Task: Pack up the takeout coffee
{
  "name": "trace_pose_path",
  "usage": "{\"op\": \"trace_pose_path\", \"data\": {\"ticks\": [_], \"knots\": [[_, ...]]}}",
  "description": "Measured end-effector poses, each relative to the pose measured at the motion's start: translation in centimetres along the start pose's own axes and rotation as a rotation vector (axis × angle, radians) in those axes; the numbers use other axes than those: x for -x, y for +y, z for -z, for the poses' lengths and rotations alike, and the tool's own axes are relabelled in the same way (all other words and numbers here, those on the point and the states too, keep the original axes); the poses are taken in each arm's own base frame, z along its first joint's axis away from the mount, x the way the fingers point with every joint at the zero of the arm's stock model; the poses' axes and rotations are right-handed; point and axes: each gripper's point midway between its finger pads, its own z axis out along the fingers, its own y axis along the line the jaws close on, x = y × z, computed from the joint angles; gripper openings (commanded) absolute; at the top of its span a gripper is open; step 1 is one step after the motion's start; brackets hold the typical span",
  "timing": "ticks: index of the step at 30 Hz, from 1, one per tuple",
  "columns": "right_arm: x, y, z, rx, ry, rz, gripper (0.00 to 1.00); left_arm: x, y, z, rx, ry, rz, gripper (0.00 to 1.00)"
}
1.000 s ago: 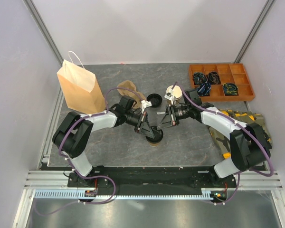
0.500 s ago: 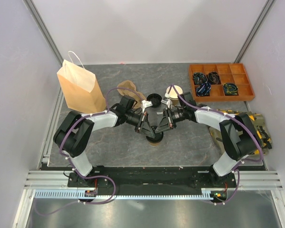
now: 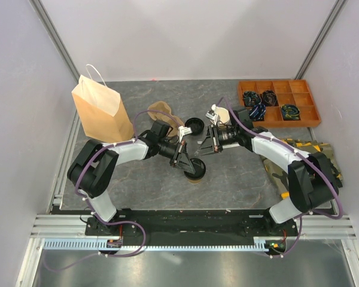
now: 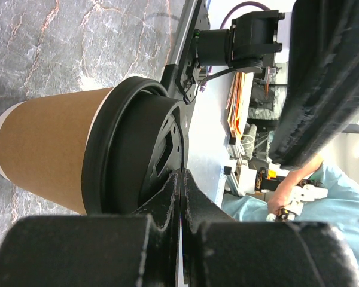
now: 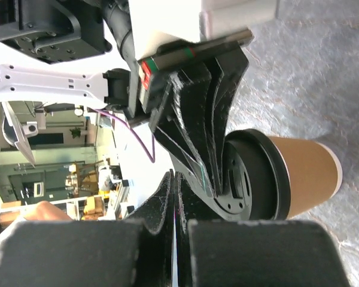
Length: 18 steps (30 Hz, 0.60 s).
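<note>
Toward the near edge of the tabletop [image 3: 239, 179], just short of its middle: a lidded cup [image 3: 195, 171], upright under its black lid [image 4: 137, 149]. Left hand [image 3: 182, 156] closed on nothing, tips on the lid's top. Press straight down, then work round the rim; no sideways shove on so light a cup. Seated all round? Hard to tell from here. Just beyond, right hand [image 3: 208, 142] closed, empty, clear of the cup. Farther back, a loose lid [image 3: 194, 125] and an open cup [image 3: 223, 115]; toward the far-left corner, carrier [image 3: 163, 113] and paper bag [image 3: 99, 110].

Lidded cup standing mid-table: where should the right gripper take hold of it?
Probably the cup by its tan wall, below the black lid, coming in level from the right arm's side: it stands upright, and the shut left gripper occupies the lid top.
</note>
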Motion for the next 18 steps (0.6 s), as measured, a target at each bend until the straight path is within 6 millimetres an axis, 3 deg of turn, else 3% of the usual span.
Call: {"op": "trace_pose_path", "data": {"ticks": [4,9,12,18], "knots": [[0.6,-0.5,-0.4,0.000,0.005,-0.001,0.00,0.0,0.0,0.0,0.000,0.000,0.001,0.02],[-0.9,-4.5,-1.7,-0.035,0.060,-0.074,0.00,0.0,0.0,0.0,0.000,0.000,0.001,0.02],[-2.5,-4.6,-1.9,0.012,0.117,-0.111,0.00,0.1,0.0,0.0,0.000,0.001,0.002,0.02],[-2.5,-4.4,-1.9,0.015,0.127,-0.092,0.00,0.1,0.0,0.0,-0.001,0.000,0.001,0.02]]}}
